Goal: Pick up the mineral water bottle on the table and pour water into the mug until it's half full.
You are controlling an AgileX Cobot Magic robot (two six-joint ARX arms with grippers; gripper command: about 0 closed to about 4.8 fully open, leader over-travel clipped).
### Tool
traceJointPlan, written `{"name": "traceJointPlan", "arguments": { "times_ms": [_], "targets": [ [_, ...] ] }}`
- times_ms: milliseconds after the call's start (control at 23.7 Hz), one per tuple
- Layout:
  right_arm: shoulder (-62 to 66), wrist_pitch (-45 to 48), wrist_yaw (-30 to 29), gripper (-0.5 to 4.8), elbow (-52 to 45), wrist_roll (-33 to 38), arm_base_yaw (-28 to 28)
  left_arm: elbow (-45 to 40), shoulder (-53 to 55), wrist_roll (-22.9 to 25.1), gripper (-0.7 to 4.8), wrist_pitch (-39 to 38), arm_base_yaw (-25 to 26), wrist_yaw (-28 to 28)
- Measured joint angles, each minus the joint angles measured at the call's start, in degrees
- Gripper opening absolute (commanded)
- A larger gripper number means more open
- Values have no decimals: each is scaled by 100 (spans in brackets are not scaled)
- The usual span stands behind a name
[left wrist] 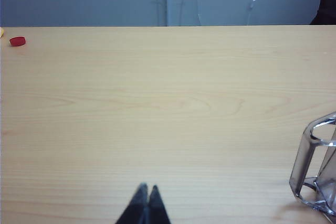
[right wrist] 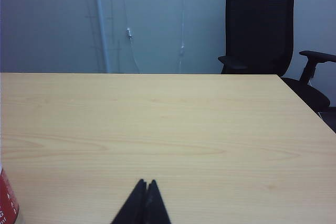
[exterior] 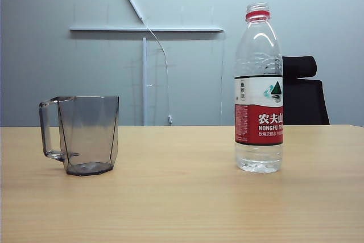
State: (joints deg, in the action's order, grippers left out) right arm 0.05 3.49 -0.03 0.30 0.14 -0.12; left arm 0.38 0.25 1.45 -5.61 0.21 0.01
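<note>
Bottle [exterior: 259, 89]: uncapped, upright on your tabletop [exterior: 182, 197], right of the mug [exterior: 85, 135] and well apart from it; water stood low in it. Mug: upright, handle turned away from the bottle, looked empty. Red cap [left wrist: 17, 41]: lay near the tabletop's far edge. Your left hand [left wrist: 146, 190]: fingers pressed together, holding nothing, near the mug. Your right hand [right wrist: 146, 184]: likewise closed and empty, near the bottle.

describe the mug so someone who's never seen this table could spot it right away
On the wide pale wood table, look to the left side in the exterior view, well apart from the tall mineral water bottle standing on the right. The mug is the short, smoky-grey see-through one with faceted sides, an angular handle pointing away from the bottle, and no label.
</note>
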Motion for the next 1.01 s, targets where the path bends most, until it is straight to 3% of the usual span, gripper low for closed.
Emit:
{"name": "traceJointPlan", "arguments": {
  "times_ms": [548, 632, 716, 801, 885, 969, 1011],
  "targets": [
    [0, 0, -4, -5, 0, 0, 0, 0, 0, 0, -2, -2, -9, -2],
    [0, -2, -9, -5, 0, 0, 0, 0, 2, 0, -2, 0, -192, -81],
    [0, 7, -380, -3, 0, 369, 0, -2, 133, 0, -2, 7, -1080, -271],
    [0, 9, -697, 1, 0, 796, 0, 0, 258, 0, -2, 4, -1637, -289],
    [0, 4, -1224, 30, 0, 1434, 0, -2, 424, -2, -2, -9, -2439, -306],
    [2, 0, -1694, 168, 0, 1729, 4, -2, 483, 0, -2, -24, -3178, -275],
    [2, -20, -1838, 190, 2, 1843, 24, 0, 496, 0, -2, -20, -3394, -254]
  ]
}}
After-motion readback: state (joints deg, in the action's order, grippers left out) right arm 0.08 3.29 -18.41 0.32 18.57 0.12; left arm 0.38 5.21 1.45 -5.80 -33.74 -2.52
